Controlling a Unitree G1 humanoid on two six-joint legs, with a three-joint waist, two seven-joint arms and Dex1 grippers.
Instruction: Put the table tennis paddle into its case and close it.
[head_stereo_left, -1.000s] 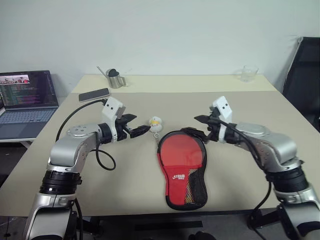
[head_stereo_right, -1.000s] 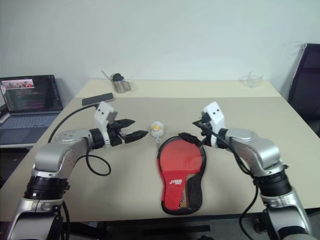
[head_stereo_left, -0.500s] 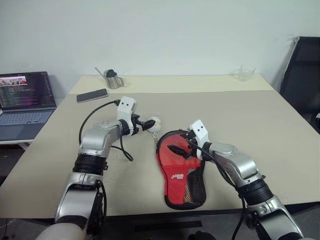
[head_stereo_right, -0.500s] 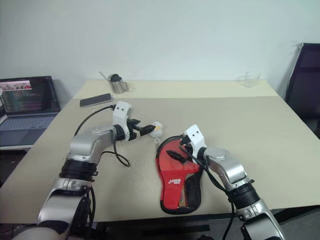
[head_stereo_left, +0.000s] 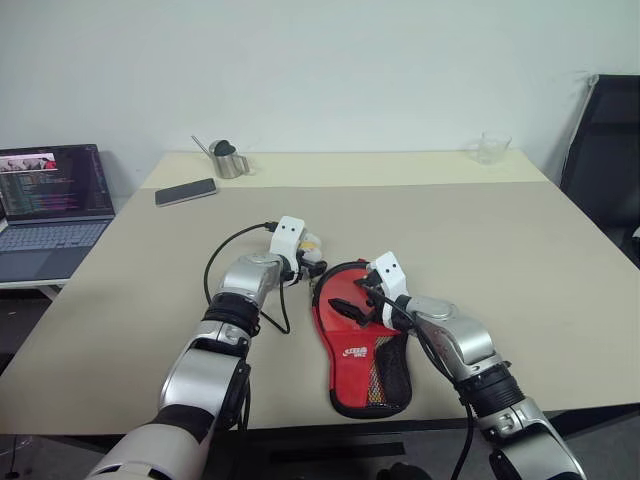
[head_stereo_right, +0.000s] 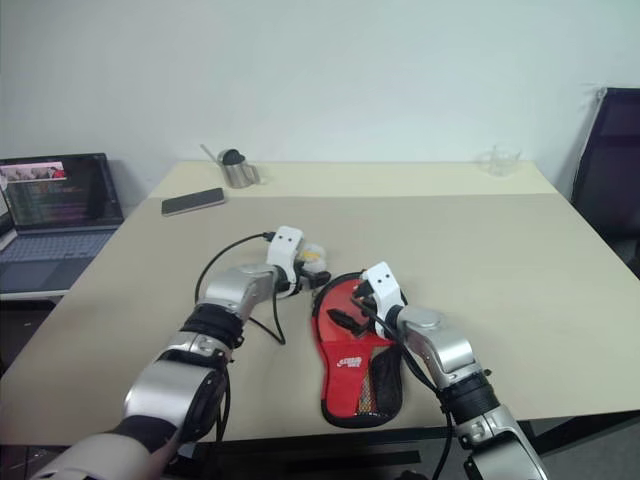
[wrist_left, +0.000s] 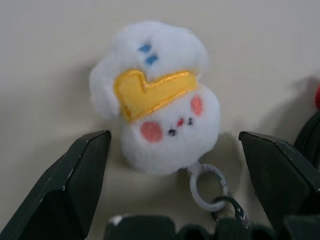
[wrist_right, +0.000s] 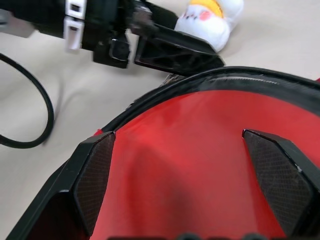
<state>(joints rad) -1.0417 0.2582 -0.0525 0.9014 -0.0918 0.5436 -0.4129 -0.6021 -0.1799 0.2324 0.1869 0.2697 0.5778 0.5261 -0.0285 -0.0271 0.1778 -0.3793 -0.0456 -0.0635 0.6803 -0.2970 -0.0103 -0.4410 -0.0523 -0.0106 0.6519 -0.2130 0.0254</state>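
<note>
Right now the case (head_stereo_left: 362, 345) lies flat near the front edge of the table (head_stereo_left: 520, 260), its round end away from the robot and its narrow mesh-pocket end toward it, and the red face of the paddle (wrist_right: 200, 165) seems to lie inside the open round end, though how deep it sits I cannot tell. Both grippers stand wide open and hold nothing. The left gripper (wrist_left: 172, 170) brackets the fluffy white charm (wrist_left: 157, 95), which lies on the table just beside the rim of the case, joined to it by a small white ring (wrist_left: 207, 187). The right gripper (wrist_right: 192, 165) hovers over the red face inside the black rim. By its look the case is soft fabric, light and floppy, so it would probably slide or bunch if tugged from one side only. The charm is squashy and dangles loosely, a poor handle for a firm pull; the ring or the zip tab under it looks a surer hold. Pinning the rim with the right gripper should steady things.
</note>
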